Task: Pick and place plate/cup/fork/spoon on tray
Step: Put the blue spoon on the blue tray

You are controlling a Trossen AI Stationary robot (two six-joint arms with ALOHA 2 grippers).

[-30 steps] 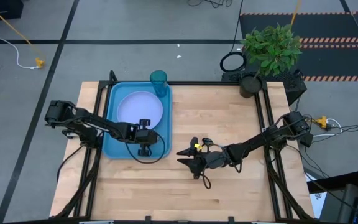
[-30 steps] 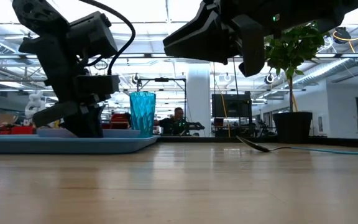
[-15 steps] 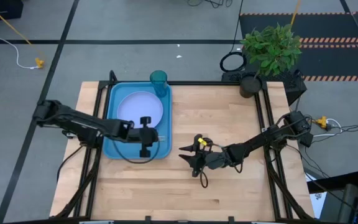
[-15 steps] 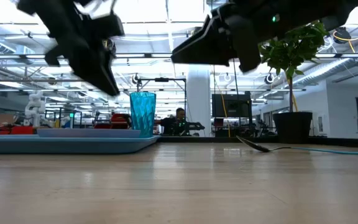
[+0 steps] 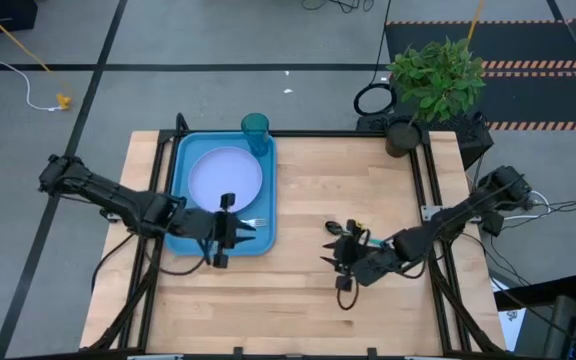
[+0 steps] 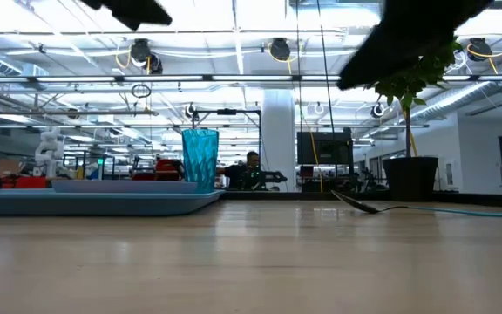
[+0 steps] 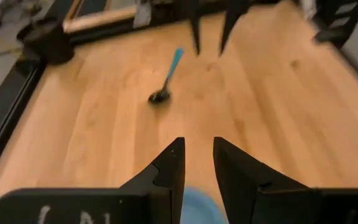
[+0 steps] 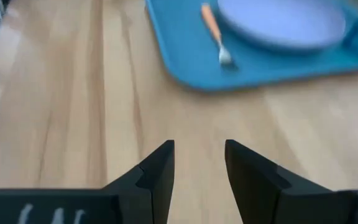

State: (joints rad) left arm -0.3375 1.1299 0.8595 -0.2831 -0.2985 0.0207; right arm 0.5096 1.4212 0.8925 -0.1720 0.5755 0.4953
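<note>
The left claw (image 5: 220, 232) has lifted away from the tray (image 5: 183, 235), fingers parted and empty, leaving the fork (image 8: 215, 32) beside the plate (image 5: 225, 175). The right claw (image 5: 343, 252), released too, pulls back. Only the spoon (image 7: 166, 78) remains on the worktop (image 5: 348, 190).

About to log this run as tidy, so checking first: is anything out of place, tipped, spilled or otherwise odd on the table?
Only the spoon is off the tray, lying alone on bare wood. The plate, the upright cup and the fork are on the tray. Nothing is spilled or tipped.
</note>
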